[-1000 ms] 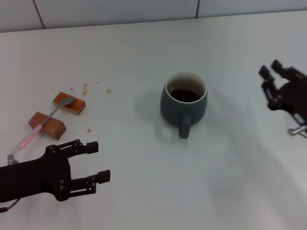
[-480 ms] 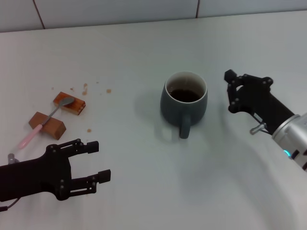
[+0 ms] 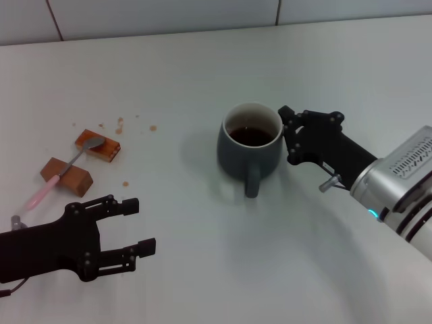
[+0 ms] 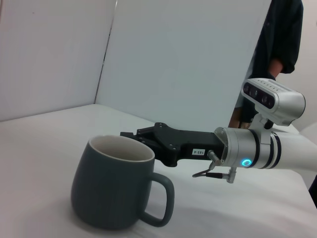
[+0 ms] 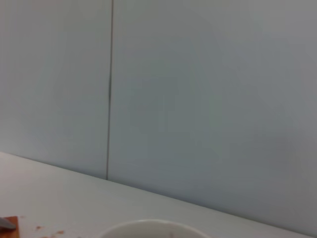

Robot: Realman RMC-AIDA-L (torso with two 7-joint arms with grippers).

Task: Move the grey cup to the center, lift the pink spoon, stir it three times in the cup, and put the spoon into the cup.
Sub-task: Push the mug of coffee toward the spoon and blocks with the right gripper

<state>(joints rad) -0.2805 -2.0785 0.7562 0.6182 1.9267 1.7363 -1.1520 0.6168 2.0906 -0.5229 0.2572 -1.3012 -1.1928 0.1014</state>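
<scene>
one grey cup [image 3: 250,145], one pink spoon [image 3: 59,174], two brown blocks [image 3: 66,176]

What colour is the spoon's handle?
Pale pink, on the small slim spoon with a silver metal bowl; head view shows it best.

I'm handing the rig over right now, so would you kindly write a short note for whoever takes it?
Right gripper: against the grey cup's right side, pushing it toward the center.
Left gripper: open, parked low near the table's left front.
Pink spoon: untouched, resting across two brown blocks at the left.
Done: cup move under way.
Left: finish centering, lift spoon, stir three times, put it in the cup.
</scene>
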